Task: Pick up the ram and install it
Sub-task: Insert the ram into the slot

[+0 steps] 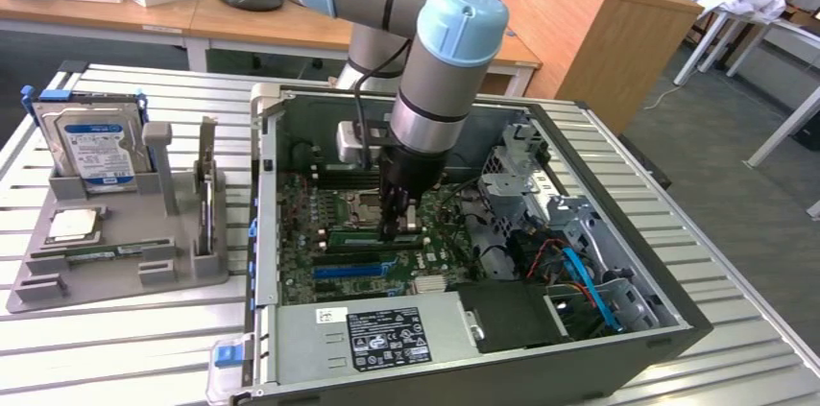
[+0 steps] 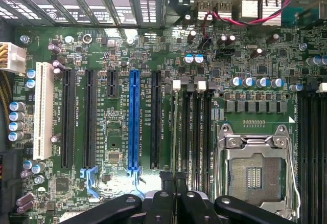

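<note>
pincer [image 1: 397,226] pinched shut on ram [image 1: 372,242], top edge mid-length. stick sits edge-on at memory slot on motherboard [image 2: 204,55], inside case [image 1: 615,348]. my guess: light, stiff, thin, fragile. grip board edges, avoid chips.

My arm [image 1: 429,60] reaches straight down from its pale blue elbow joint, wrist vertical, gripper [image 1: 396,226] lowered and pointing downward; in the wrist view the gripper's black fingers [image 2: 162,203] stand pressed close together, jaws shut
</note>
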`<state>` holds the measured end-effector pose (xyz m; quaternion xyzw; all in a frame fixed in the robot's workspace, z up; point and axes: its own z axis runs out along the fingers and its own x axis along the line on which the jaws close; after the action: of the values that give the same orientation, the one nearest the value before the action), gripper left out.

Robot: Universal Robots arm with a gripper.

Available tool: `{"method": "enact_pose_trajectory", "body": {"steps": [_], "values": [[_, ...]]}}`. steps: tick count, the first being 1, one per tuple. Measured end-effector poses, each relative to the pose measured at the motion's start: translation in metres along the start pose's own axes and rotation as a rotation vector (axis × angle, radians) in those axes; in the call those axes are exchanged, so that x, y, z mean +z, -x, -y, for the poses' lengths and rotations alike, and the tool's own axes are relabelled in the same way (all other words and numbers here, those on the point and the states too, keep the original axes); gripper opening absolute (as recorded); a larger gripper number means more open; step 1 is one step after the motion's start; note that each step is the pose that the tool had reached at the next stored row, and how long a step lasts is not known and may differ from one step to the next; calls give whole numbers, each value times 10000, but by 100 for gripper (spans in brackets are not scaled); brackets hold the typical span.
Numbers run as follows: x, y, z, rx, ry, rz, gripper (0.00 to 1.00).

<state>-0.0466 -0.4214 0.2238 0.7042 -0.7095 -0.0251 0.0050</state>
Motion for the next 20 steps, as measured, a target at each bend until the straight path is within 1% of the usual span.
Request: {"method": "enact_pose_trajectory", "body": {"steps": [6,11,20], "values": [[2,5,1,1,-3,14,11],[4,56,1,-2,0,24,11],[5,35,0,-1,-2,33,11]]}}
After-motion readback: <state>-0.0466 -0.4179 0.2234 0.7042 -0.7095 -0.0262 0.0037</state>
